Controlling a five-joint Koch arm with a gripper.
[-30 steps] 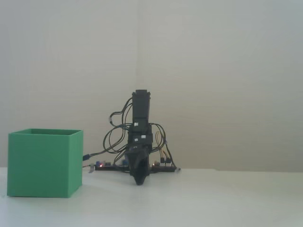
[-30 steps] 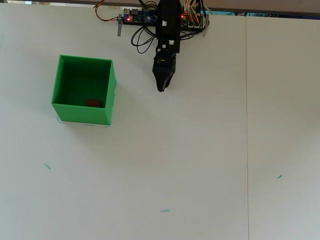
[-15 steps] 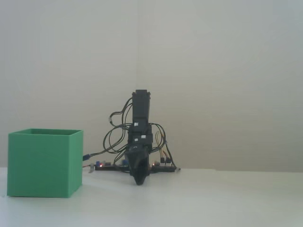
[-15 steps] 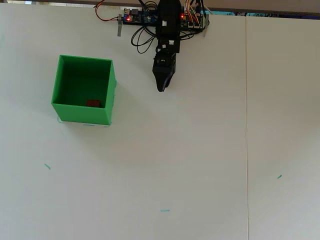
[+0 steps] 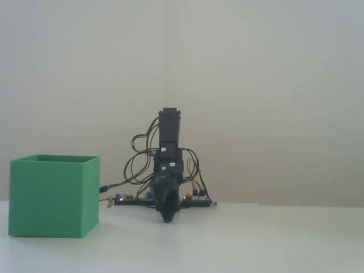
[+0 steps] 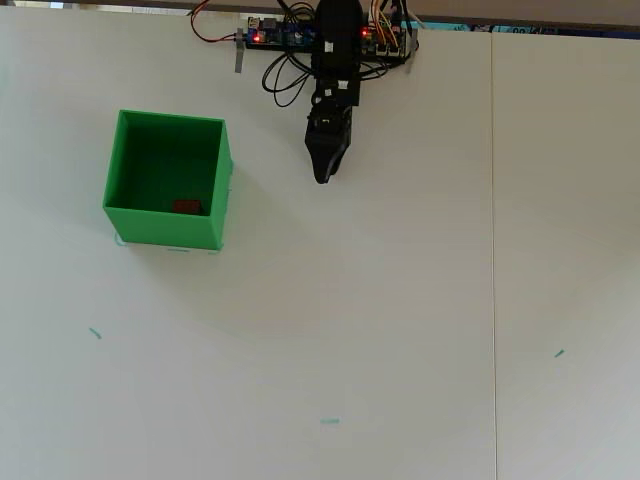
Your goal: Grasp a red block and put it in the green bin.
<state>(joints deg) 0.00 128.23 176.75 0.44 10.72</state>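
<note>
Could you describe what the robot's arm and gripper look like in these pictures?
The arm is black and blocky, with small white labels and loops of thin dark cable. Its gripper is black and tapers to a point. At the base, a circuit board has red lights and coloured wires.

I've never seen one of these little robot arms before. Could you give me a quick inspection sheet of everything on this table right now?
Surface: pale table, with a straight seam running down the right side in the overhead view and a few small green marks.
Job's things: red block lies inside the green bin, near the wall closest to the bottom of the overhead view; the fixed view shows only the bin's outside.
Clutter: nothing seen.
Gripper: gripper is folded near the arm's base, tip pointing down at the table, holding nothing; open or shut cannot be told.
Cables: loose wires loop around the arm, and a circuit board sits at the table's far edge.
Surroundings: plain pale wall.
</note>
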